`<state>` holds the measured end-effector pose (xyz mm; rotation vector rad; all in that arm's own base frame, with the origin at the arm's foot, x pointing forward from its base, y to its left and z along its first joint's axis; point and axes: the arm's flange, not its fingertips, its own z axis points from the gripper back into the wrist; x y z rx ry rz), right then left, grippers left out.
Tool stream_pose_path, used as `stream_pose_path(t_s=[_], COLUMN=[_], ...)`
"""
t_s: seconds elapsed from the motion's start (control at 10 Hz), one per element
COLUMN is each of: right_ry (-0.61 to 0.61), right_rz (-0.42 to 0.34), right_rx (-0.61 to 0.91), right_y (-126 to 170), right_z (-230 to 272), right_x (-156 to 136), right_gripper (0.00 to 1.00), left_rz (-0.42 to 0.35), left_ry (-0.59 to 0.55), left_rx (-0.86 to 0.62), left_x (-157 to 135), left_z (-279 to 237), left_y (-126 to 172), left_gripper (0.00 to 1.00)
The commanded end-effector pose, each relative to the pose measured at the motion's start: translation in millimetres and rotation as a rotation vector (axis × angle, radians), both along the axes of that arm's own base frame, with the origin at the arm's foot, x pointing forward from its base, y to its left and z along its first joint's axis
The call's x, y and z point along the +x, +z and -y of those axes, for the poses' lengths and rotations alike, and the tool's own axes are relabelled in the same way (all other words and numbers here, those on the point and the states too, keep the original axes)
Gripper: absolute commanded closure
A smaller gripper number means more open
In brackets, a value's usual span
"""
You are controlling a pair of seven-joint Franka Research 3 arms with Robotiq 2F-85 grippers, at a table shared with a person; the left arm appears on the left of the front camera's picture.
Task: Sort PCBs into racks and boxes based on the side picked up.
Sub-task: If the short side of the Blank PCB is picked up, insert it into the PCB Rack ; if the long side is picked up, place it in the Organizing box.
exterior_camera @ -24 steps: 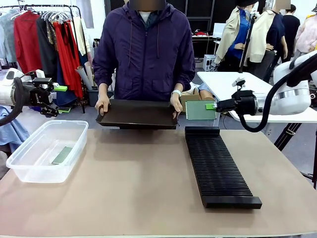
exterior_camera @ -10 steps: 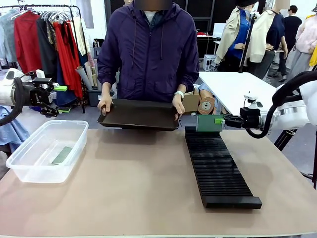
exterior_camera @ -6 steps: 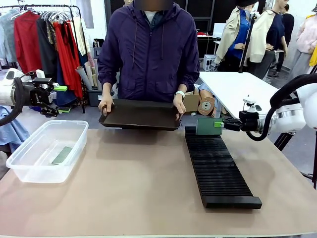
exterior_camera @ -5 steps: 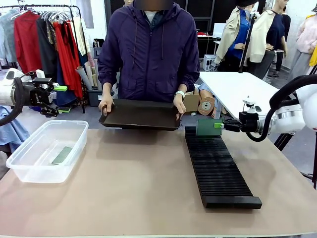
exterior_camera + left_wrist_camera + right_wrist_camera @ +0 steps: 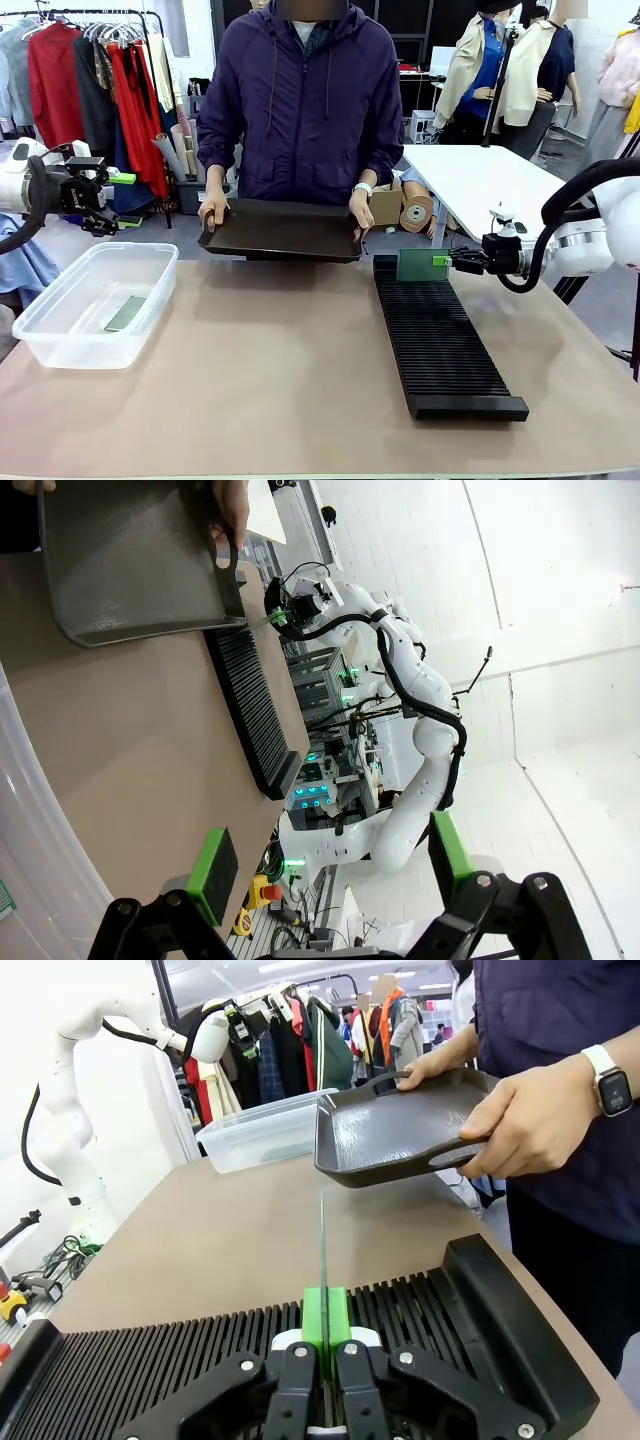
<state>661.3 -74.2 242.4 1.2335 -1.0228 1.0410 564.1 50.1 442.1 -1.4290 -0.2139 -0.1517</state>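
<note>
Pinching a green board [image 5: 417, 264] upright by its edge, the right claw [image 5: 325, 1332] holds it just over the far slots of the rack [image 5: 440, 338] beneath, where slight tilt could jam it across two slots.

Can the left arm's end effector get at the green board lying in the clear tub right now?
Probably yes. The left end effector hangs open above and behind the clear tub, which has no lid, and nothing covers the green board lying flat on its bottom.
</note>
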Motion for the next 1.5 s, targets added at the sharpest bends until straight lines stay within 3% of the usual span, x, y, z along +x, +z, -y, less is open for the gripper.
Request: stream_pose_path(t_s=[0.0, 0.2, 1.4], right_ry=[0.007, -0.001, -0.001], right_rz=[0.032, -0.002, 0.001], right_rx=[-0.007, 0.000, -0.005], right_y=[-2.0, -3.2, -6.3], right_z=[-0.1, 0.4, -0.1], right_x=[4.5, -0.3, 0.6], right_gripper=[1.00, 1.00, 1.00], left_rz=[0.004, 0.004, 0.004], left_ry=[0.003, 0.003, 0.003], left_rx=[0.002, 0.002, 0.002], left_x=[0.2, 0.2, 0.2], left_z=[-1.1, -1.1, -1.1], left_y=[1.8, 1.8, 1.8], left_gripper=[0.00, 0.00, 0.00])
